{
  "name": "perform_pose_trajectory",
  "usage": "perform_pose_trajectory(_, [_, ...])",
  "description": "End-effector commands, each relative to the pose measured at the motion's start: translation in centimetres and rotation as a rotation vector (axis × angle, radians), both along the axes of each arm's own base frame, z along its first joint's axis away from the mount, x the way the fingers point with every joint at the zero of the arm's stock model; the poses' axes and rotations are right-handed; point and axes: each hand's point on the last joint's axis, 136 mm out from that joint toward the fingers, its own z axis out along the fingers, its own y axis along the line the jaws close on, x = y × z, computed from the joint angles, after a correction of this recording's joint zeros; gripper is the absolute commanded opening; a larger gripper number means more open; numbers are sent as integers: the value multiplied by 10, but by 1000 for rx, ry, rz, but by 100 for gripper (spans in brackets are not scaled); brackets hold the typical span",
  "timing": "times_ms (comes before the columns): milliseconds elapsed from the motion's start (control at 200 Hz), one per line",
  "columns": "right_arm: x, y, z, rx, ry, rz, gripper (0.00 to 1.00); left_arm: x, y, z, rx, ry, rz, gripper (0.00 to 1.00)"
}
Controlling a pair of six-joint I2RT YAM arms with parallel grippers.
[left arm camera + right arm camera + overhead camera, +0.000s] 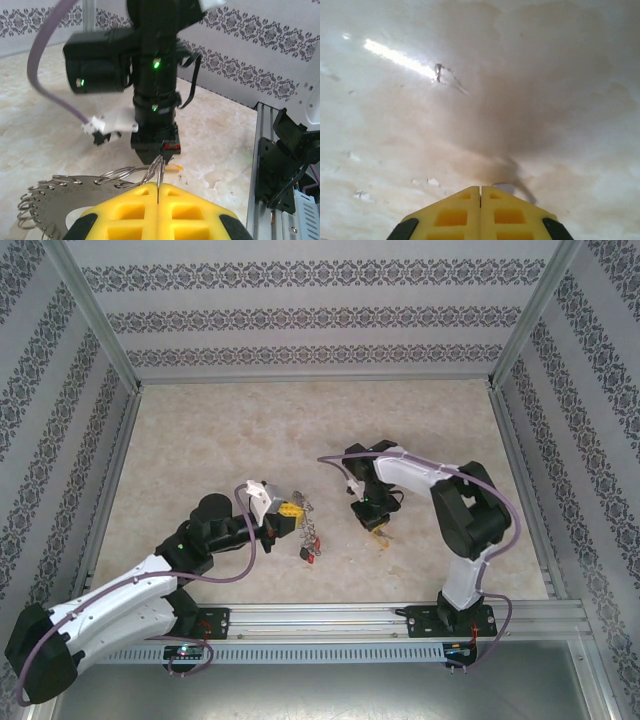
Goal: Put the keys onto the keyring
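Keyring of thin silvery-grey metal with a scalloped, chain-like rim (52, 196) is clamped at a wire loop between the closed yellow fingers (125, 212) of the left tool (158, 187). The rest of the keyring fans out to that tool's left, above the pale marbled desk (250, 430). Small keys with red and black plastic heads (311, 552) sit near the left tool's tip, on the side toward the arm bases. The right tool (480, 190) stands just to the right of the left one, its yellow fingers pressed together close over the desk — a small pale object at its tips is too blurred to identify.
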Motion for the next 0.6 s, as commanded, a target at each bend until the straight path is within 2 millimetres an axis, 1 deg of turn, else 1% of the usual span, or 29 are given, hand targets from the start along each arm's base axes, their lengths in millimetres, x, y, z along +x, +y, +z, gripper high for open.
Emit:
perform_pose_trajectory(0, [6, 14, 30, 149, -118, -28, 2, 1, -5, 15, -34, -50, -34, 0])
perform_pose_trajectory(55, [9, 27, 49, 262, -200, -17, 1, 0, -7, 15, -35, -43, -49, 0])
perform_pose_trajectory(150, [12, 49, 95, 465, -393, 29, 1, -2, -10, 20, -51, -34, -70, 0])
perform_pose_trajectory(235, [7, 64, 136, 643, -555, 68, 1, -6, -12, 28, -71, -35, -94, 0])
perform_pose_trajectory(245, [7, 66, 144, 669, -582, 72, 1, -6, -13, 29, -73, -35, -97, 0])
perform_pose_trajectory(265, [4, 67, 152, 709, -618, 80, 1, -7, -13, 31, -78, -36, -104, 0])
perform_pose_trajectory(280, [2, 70, 162, 750, -649, 90, 1, -8, -14, 33, -81, -38, -106, 0])
perform_pose_trajectory(290, [0, 70, 163, 764, -661, 92, 1, -8, -14, 34, -83, -39, -109, 0])
perform_pose_trajectory(305, [-2, 73, 174, 808, -699, 108, 1, -9, -14, 36, -86, -40, -114, 0])
perform_pose_trajectory(350, [-10, 78, 197, 916, -791, 130, 2, -10, -15, 41, -92, -42, -124, 0])
perform_pose_trajectory(400, [-19, 81, 217, 1025, -884, 149, 2, -11, -16, 47, -101, -47, -133, 0])
perform_pose_trajectory(440, [-26, 82, 231, 1107, -953, 160, 2, -12, -17, 51, -105, -48, -141, 0])
perform_pose_trajectory(500, [-36, 83, 247, 1198, -1031, 173, 1, -15, -18, 61, -117, -53, -162, 0])
perform_pose_trajectory(595, [-53, 88, 260, 1291, -1092, 221, 0, -23, -20, 74, -146, -55, -201, 0])
